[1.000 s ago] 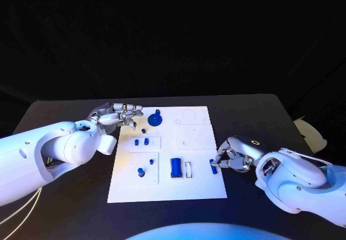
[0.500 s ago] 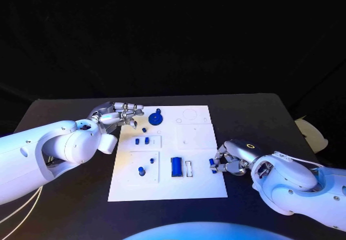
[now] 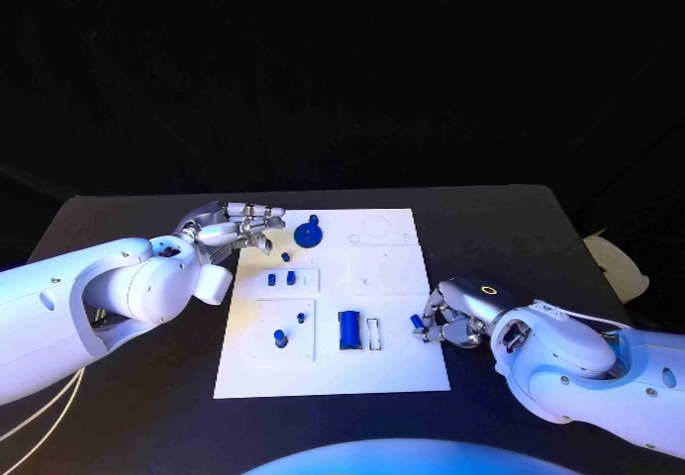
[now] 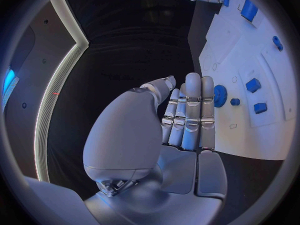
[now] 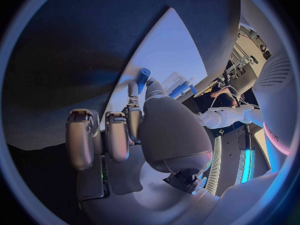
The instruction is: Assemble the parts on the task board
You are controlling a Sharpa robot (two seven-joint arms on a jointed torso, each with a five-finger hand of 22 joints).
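Pinching a blue peg at the board's right edge

We see the right hand (image 3: 454, 319) at the near-right edge of the task board (image 3: 400, 371), its fingers (image 5: 132, 91) closed round a small blue peg (image 5: 143, 77); the peg's blue end sticks out past the fingertips, just above the white plate. The left hand (image 3: 229, 230) hangs over the far-left corner of the board w/ nothing in it, fingers held straight & side by side, thumb a little apart. Just right of that hand lies a blue gear (image 3: 309, 236). Other blue parts sit on the board: two small blocks (image 3: 280, 279) left of centre, a short peg (image 3: 280, 339) nearer us, & a tall blue block (image 3: 348, 330) beside a slim white slot (image 3: 374, 334). The board lies mid-bench (image 3: 129, 416).
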